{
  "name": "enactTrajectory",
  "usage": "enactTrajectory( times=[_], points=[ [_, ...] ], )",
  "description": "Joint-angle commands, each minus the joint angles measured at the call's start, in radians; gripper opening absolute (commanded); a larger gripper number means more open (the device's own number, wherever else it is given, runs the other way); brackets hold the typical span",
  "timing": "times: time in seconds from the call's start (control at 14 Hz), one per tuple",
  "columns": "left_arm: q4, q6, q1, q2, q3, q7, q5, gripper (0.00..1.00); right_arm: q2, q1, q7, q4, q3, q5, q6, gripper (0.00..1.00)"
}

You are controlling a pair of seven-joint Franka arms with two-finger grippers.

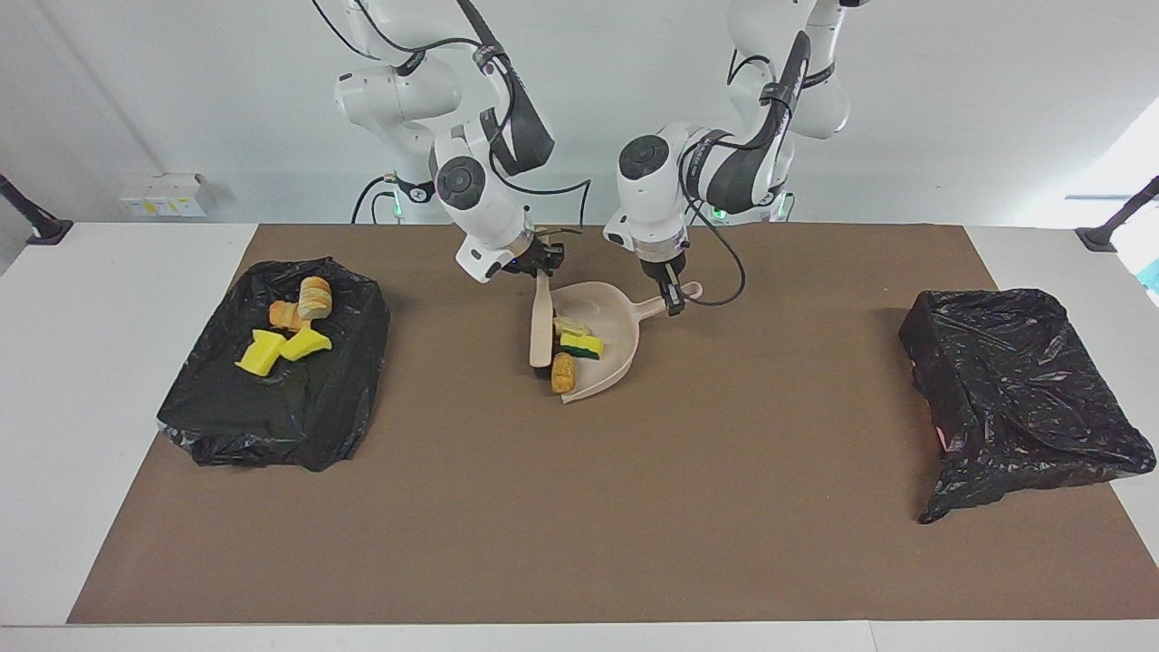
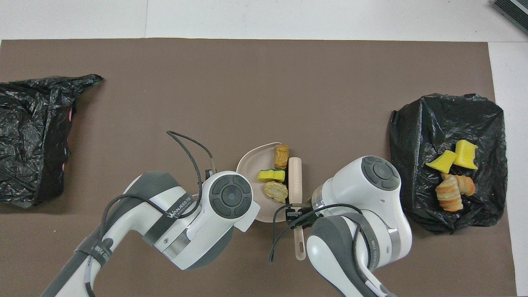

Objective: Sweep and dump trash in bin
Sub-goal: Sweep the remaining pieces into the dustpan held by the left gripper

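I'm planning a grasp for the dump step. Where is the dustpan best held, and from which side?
By its handle, from above. The handle sticks out clear of the scoop toward the left arm's end, and the scoop holds three scraps. The left gripper grips it there.

Brown mat (image 1: 579,525) covers most of the white table (image 1: 90,407); flat, no creases visible. Bare white strips of table show at both side edges and along the bottom of the frame.

Overhead view: the mat (image 2: 264,82) fills the frame, with a white table band (image 2: 288,18) across the top and down the right edge. Dark ribbed object (image 2: 511,10) in the upper right corner, cut off by the frame; what it is, cannot tell.

Pale wall (image 1: 951,109) across the top of the facing view. Small white box (image 1: 163,195) at upper left, at the foot of the wall. Black post (image 1: 32,217) at the left edge, leaning, foot on the table. Matching post (image 1: 1118,217) at the right edge. Teal scrap (image 1: 1150,267) just below it, mostly cut off.
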Motion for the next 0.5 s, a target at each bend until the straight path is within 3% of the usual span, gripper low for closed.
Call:
enactTrajectory(
  times=[0.0, 0.21, 0.43],
  points=[
    [-0.119, 0.153, 0.017, -0.053, 0.005, 0.039, 0.012, 0.00, 0.013, 0.022, -0.083, 0.030, 0.002, 0.153, 0.006, 0.00],
    [-0.177, 0.293, 0.076, -0.061, 0.003, 0.115, 0.008, 0.00, -0.013, 0.022, -0.080, 0.050, -0.005, 0.127, -0.012, 0.00],
    [-0.161, 0.324, 0.122, -0.044, 0.003, 0.123, -0.021, 0.00, -0.116, 0.007, -0.045, 0.053, -0.009, -0.060, -0.107, 0.00]
  ],
)
